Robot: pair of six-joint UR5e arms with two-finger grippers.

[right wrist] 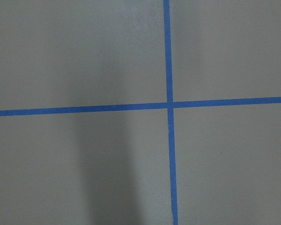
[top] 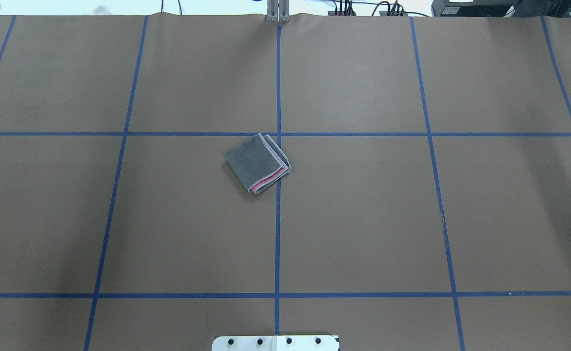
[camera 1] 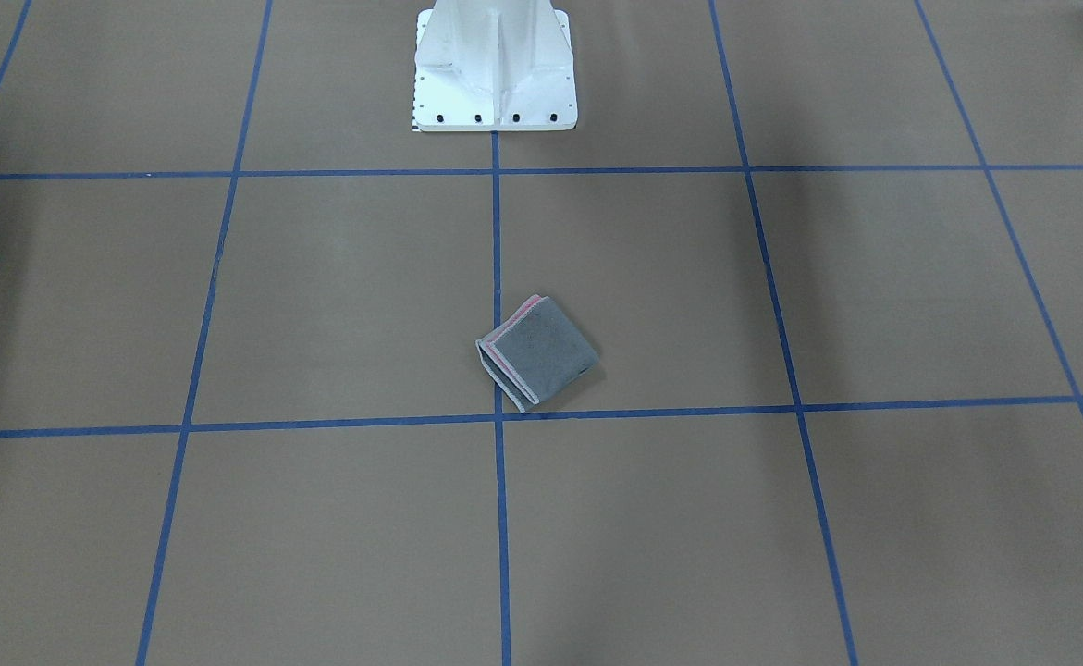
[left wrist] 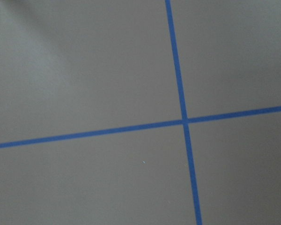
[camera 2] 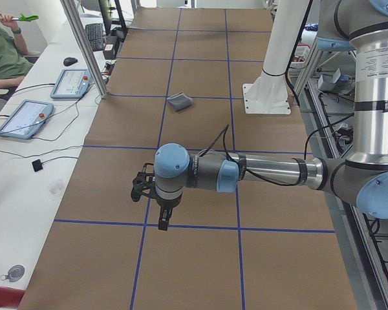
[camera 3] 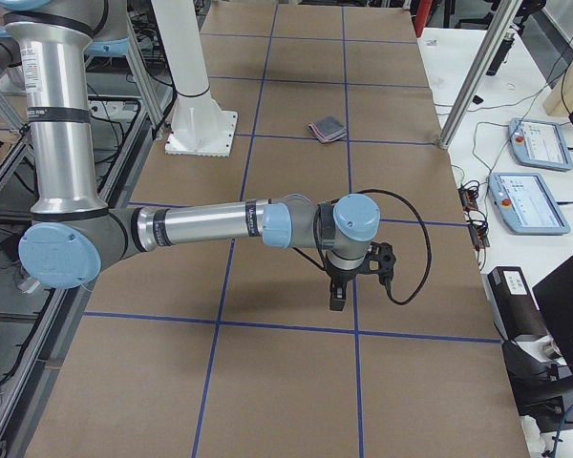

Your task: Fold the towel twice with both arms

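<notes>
My left gripper (camera 2: 162, 219) and my right gripper (camera 3: 337, 298) both point down at bare table with nothing between the fingers that I can make out. Since each shows only in a side view, I cannot tell whether the jaws stand wide or narrow. My own wrist cameras give no help: each sees only brown paper (top: 363, 219) and a crossing of blue tape (left wrist: 183, 121) below the fingers, with no cloth. The towel (top: 257, 163) lies well apart from both sets of fingers, far along the table from either, near the middle and out in front of the white pedestal (camera 1: 495, 74). It sits as a small, thick square turned at an angle to the tape lines, one corner over the centre line. Its grey face is up, and stacked hemmed edges with a thin line of pink show along one side. From those layers I judge both folds done, though the edges are too small to count with certainty. If so, nothing is left for me but to stay clear. My left arm (camera 2: 265, 173) and right arm (camera 3: 210, 227) stretch well above opposite ends of the table. The paper runs flat across the whole top, ruled into large squares. Beyond its edge stands a white bench with control pendants (camera 2: 24, 118), cables and a seated person (camera 2: 3, 55).
</notes>
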